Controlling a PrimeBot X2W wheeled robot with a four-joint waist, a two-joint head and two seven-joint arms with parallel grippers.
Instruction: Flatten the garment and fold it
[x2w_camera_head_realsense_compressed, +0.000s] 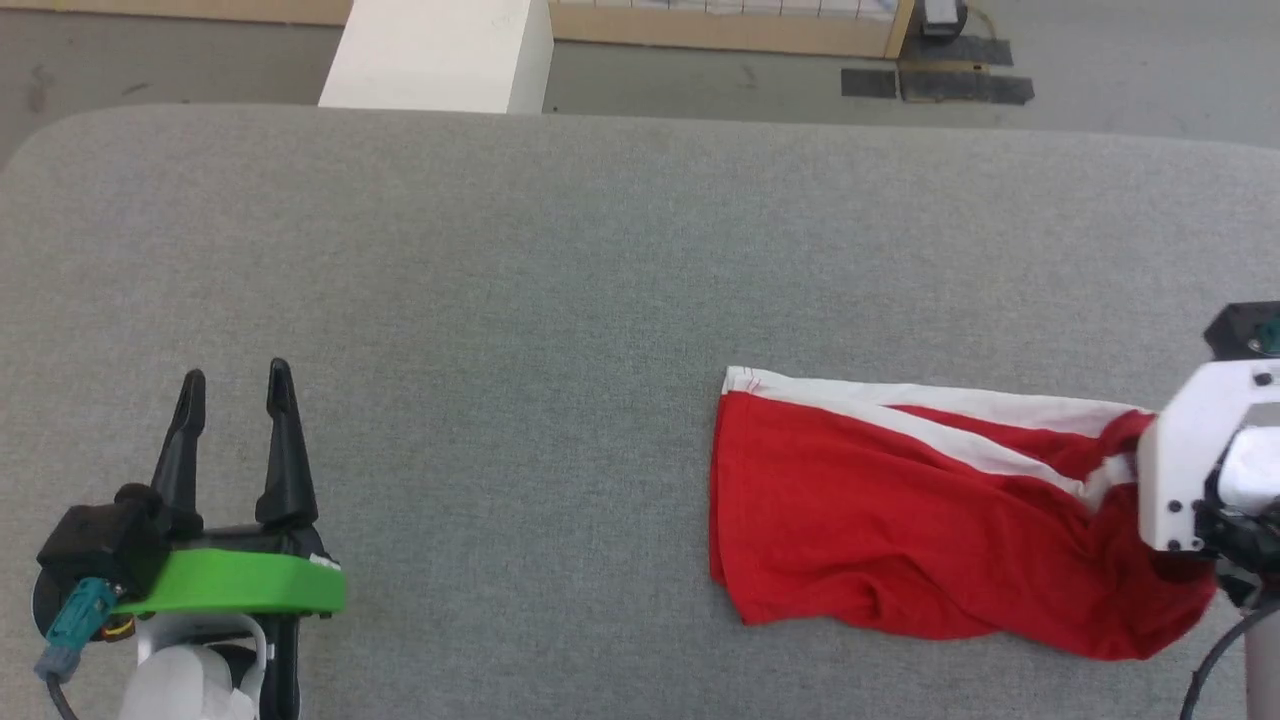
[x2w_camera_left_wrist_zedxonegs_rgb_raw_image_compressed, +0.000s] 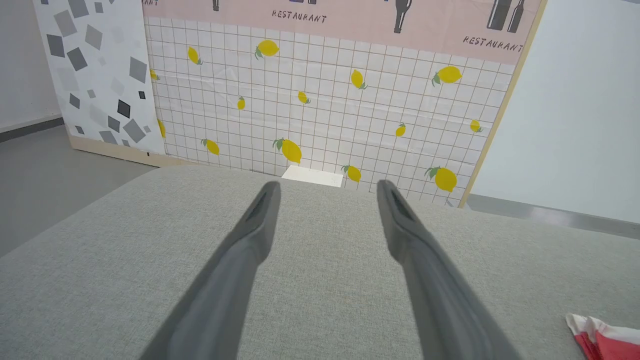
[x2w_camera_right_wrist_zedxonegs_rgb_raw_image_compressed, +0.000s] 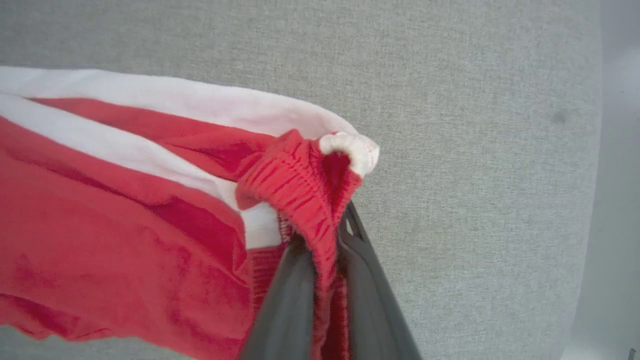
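Observation:
The garment is bright red with white stripes and lies crumpled on the right half of the grey table. Its white-edged corner shows low right in the left wrist view. In the right wrist view my right gripper is shut on the garment's ribbed red waistband, which bunches up between the dark fingers. In the head view that arm's white wrist covers the garment's right end. My left gripper stands open at the lower left, far from the cloth, fingers over bare table.
A white block stands behind the table's far edge. Beyond it is a wall panel printed with lemons. Dark mats lie on the floor at the back right. The table's right edge runs close to my right gripper.

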